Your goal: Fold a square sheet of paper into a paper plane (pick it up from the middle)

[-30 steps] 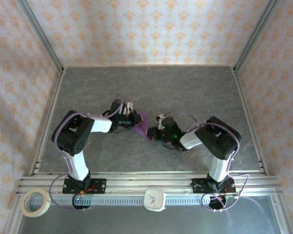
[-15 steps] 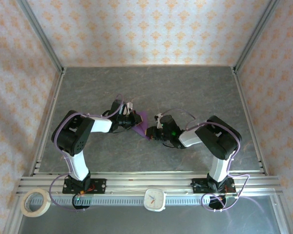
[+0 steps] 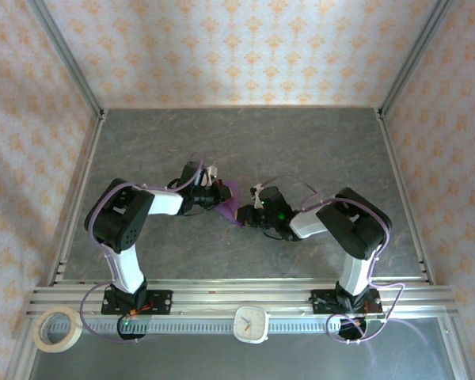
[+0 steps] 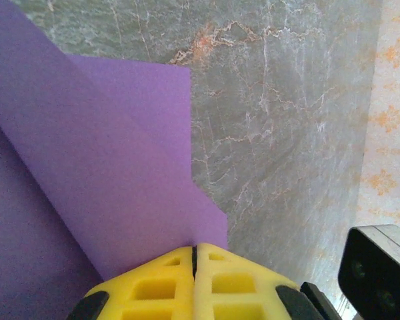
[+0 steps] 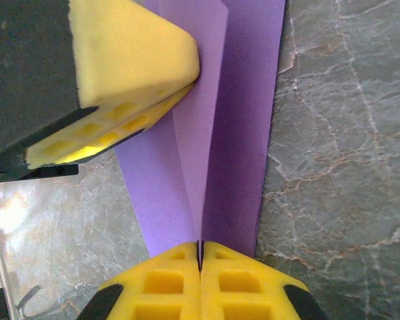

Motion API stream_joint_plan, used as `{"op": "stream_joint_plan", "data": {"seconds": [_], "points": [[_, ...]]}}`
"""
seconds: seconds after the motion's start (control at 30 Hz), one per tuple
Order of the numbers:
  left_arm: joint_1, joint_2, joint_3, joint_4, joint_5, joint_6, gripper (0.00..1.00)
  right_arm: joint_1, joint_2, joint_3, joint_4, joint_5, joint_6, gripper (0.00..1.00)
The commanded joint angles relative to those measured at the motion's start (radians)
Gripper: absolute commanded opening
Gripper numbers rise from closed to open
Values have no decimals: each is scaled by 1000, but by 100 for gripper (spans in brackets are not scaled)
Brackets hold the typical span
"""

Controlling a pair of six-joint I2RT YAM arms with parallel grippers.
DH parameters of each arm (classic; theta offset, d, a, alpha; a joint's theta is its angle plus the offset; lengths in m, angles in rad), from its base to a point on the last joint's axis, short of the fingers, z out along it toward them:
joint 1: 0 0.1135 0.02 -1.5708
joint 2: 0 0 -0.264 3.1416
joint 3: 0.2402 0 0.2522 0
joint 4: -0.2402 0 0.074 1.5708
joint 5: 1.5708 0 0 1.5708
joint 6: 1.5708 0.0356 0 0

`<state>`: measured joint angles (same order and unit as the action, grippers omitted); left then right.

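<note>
Item 1. Left gripper (image 4: 195, 249): we list its yellow pads as pressed flat together with no gap between them, nipping one edge of the sheet of paper (image 4: 113, 167). In the left wrist view the purple sheet fans out from the pads in overlapping layers. A lighter flap with a stepped edge lies over a darker layer at the left.

Item 2. Right gripper (image 5: 201, 245): we list its pads likewise closed tight, clamped on the end of a long crease in the same sheet. In the right wrist view the crease runs straight away from the pads, a lighter panel to its left and a shaded panel to its right. The left gripper's yellow pads meet the paper at the far end of that strip.

Item 3. Sheet of paper, location: we place it at the middle of the table (image 3: 317, 142), spanning the short gap between the two gripper tips, which point toward each other. We cannot tell whether it rests on the surface or hangs just above it.

Item 4. Table: grey marbled top, walled by orange-patterned panels.

Item 5. Sundries at the near edge: a roll of tape (image 3: 57, 329) at the left corner and a small white clock (image 3: 251, 323) between the arm bases, both well apart from the paper.
</note>
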<state>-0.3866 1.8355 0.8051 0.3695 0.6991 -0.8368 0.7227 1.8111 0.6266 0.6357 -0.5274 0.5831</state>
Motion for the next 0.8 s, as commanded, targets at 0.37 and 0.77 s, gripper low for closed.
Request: {"op": "stream_joint_plan", "data": {"seconds": [0.37,0.77], "points": [[-11,-6,13,-1,12,39,8,3,53,-70,28,-33,57,0],[-21,18,16,-47,-7,68,8,-2,56,-79,43,-42,75,0]]}}
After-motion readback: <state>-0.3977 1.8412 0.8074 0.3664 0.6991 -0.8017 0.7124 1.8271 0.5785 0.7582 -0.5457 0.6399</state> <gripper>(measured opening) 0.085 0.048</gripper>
